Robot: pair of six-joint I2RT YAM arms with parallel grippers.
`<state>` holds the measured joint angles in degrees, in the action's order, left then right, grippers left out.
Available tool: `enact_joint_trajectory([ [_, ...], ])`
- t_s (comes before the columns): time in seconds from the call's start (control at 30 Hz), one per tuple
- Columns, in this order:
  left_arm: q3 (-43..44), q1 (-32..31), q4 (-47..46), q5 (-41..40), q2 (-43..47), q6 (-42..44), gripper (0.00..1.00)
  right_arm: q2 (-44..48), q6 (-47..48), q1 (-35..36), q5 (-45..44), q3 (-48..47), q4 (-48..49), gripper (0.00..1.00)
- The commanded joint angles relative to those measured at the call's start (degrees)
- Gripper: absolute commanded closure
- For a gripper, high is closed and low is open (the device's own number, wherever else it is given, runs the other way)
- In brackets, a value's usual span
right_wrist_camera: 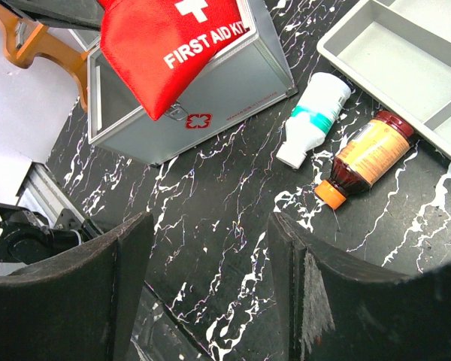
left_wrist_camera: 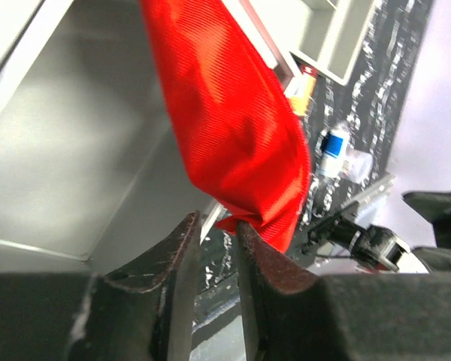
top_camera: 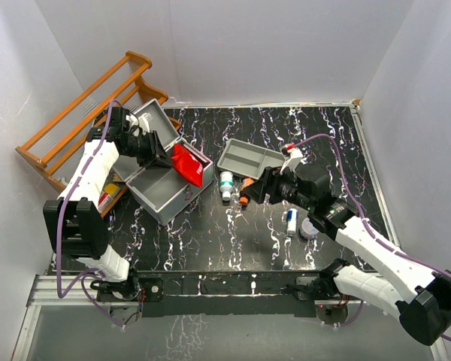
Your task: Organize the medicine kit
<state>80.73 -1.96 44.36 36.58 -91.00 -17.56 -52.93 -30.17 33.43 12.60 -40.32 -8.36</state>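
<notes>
- medicine kit (top_camera: 154,186): open, at 9 o'clock from the table (top_camera: 210,241) middle in the top view. Its lid (top_camera: 152,119) is tipped back toward 11 o'clock.
- red pouch (top_camera: 189,164), marked FIRST AID KIT: propped on the kit's rim at its 3 o'clock end, tilted, partly over the edge.
- left gripper (left_wrist_camera: 216,229): above the kit, at 9 o'clock of the pouch in the top view. Jaws are cracked open, narrow gap only. Nothing is pinched in the gap. The pouch's lower corner sits right at the tip of one finger (left_wrist_camera: 267,259); can't tell whether it touches.
- right gripper (right_wrist_camera: 209,222): at 3 o'clock of the kit in the top view, jaws spread wide, empty. Only bare table shows between the fingers in the wrist view.
- white bottle (right_wrist_camera: 313,120) with a teal band: lying on the table between the kit and the tray.
- amber bottle (right_wrist_camera: 370,154) with an orange cap: lying just beside the white one, at its 4 o'clock in the right wrist view, against the tray's edge.
- grey three-compartment tray (top_camera: 248,156): at 3 o'clock of the kit, nothing visible in it.
- wooden rack (top_camera: 83,113): at 10 o'clock of the kit, off the table corner.
</notes>
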Motion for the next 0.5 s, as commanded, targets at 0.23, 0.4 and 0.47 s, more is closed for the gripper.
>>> enact_joint_trajectory([
  [0.23, -0.22, 2.41, 0.93, -18.39, 4.56, -2.39, 0.59, 0.01, -0.39, 0.45, 0.84, 0.28, 4.03, 0.41],
  [0.4, -4.80, 2.48, -3.16, -13.28, 11.65, -7.36, 0.42, 0.05, -0.32, 0.48, 0.44, 0.31, 3.97, 0.41],
  [0.47, -8.54, 2.42, -7.52, -13.68, 17.22, -11.50, 0.39, 0.14, -0.32, 0.56, 0.32, 0.44, 4.13, 0.41],
])
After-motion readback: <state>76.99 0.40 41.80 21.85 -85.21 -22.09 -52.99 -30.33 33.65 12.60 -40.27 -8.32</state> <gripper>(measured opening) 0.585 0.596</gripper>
